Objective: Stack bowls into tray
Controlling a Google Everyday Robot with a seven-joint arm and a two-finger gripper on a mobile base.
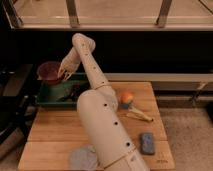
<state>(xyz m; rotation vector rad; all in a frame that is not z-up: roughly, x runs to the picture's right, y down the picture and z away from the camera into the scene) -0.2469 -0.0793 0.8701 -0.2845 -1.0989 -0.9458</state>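
The dark maroon bowl (49, 71) is at the back left end of the green tray (54, 96). My gripper (63, 73) is at the bowl's right rim and is part open. My arm rises from the bottom of the view, over the table and up to the bowl. Something dark lies in the tray beside my arm; I cannot tell what it is. A round orange thing (127, 96) stands on the table right of my arm.
The wooden table (55, 132) holds a yellow object (139, 116), a blue-grey block (147, 142) and a grey-blue cloth (81, 158) at the front edge. A dark chair stands to the left. A dark counter and a railing are behind.
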